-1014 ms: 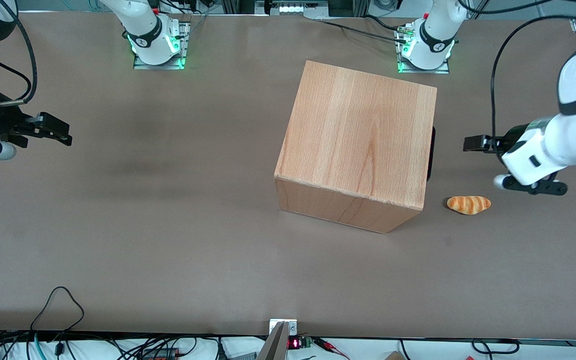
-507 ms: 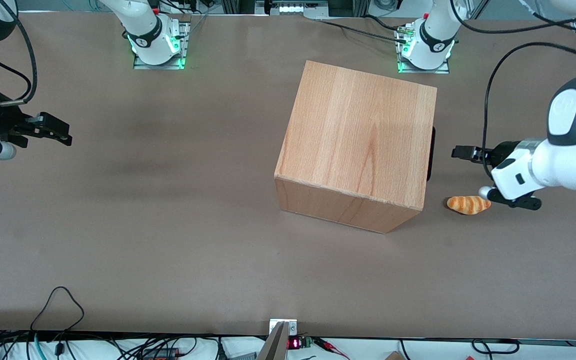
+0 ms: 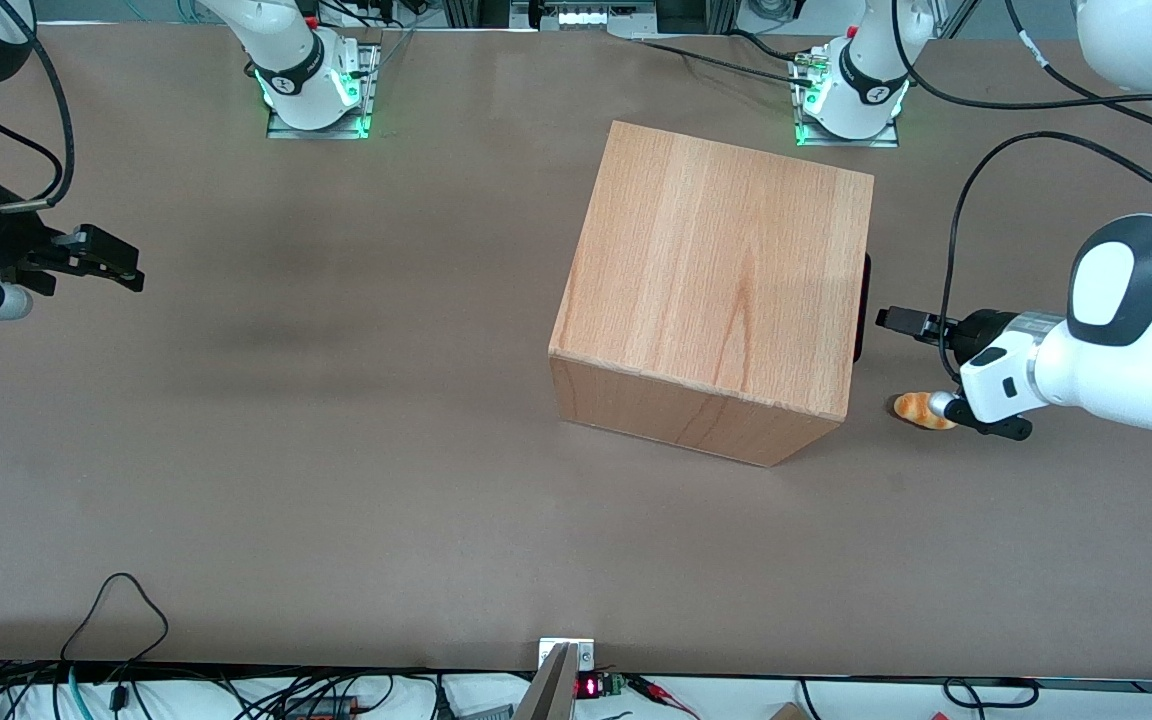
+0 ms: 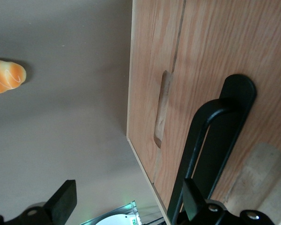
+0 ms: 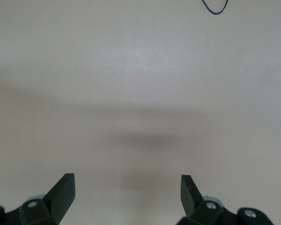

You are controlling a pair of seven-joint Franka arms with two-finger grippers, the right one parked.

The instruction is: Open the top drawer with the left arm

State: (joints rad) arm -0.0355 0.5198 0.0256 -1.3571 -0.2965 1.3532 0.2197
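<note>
While the top drawer (image 3: pixel 862 300) sits shut in the wooden cabinet (image 3: pixel 716 285), the front view shows the left arm (image 3: pixel 1126 335) reaching sideways with its end effector (image 3: pixel 898 321) just beside the cabinet's front face and level with the black bar handle (image 3: pixel 861 305), which shows only as a thin dark strip at the box's edge. A small bread roll (image 3: pixel 919 408) lies on the surface (image 3: pixel 336 450) nearer the front camera than the end effector and partly under the arm's wrist, so I judge the approach should stay level and not sag toward it. From this view alone the spacing of the fingers cannot be read. From the left wrist view, the end effector (image 4: pixel 126 199) stands wide open and empty, one finger (image 4: pixel 65 199) out over bare surface and the other finger (image 4: pixel 192 199) in front of the handle (image 4: pixel 210 140); the bar is therefore not centred in the gap but lies toward one fingertip. The drawer front (image 4: pixel 225 61) fills the wood panel ahead, with a seam and a cut-out notch (image 4: pixel 161 108) marking a second panel next to it, and the roll (image 4: pixel 7 77) lies well off to the side. To do this step well, the end effector should probably shift sideways until the bar sits midway between the fingers, then advance until the fingertips pass around the bar without pressing the panel. Closing should come only then, and the pull should run straight out along the drawer's line of travel, since a skewed pull could bind the drawer or drag the whole cabinet.
</note>
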